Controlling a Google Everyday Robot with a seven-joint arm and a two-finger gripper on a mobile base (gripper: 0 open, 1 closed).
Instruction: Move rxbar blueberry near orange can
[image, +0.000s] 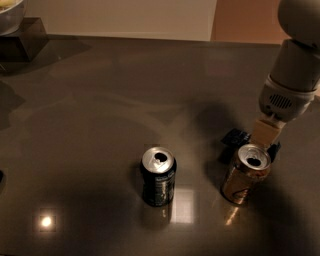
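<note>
1. Now I am watching the gripper (263, 137) at the right side of the worktop (100, 100); it is hanging from the pale arm (292, 75) that is coming down from the upper right corner.
2. I am seeing the tan end of the gripper sitting just behind the top of the orange can (246, 175), very close to its silver rim.
3. I am finding the rxbar blueberry (234, 136) directly at the gripper: one dark blue end is showing at the left of the tan part, and a smaller dark piece is showing at the right of it.
4. I am not managing to tell if the jaws are apart or clamped on the bar, because the tan part is covering the middle of it.
5. The bar is lying just behind the orange can and a little to its left; if it is resting on the worktop or is lifted, I cannot tell.
6. The orange can is standing upright with its opened top facing up.
7. A dark can (158, 177) is also standing upright, to the left of the orange can and clearly apart from it.
8. A bowl (7, 12) is sitting on a dark block (22, 42) in the far left corner, well apart from the cans.
</note>
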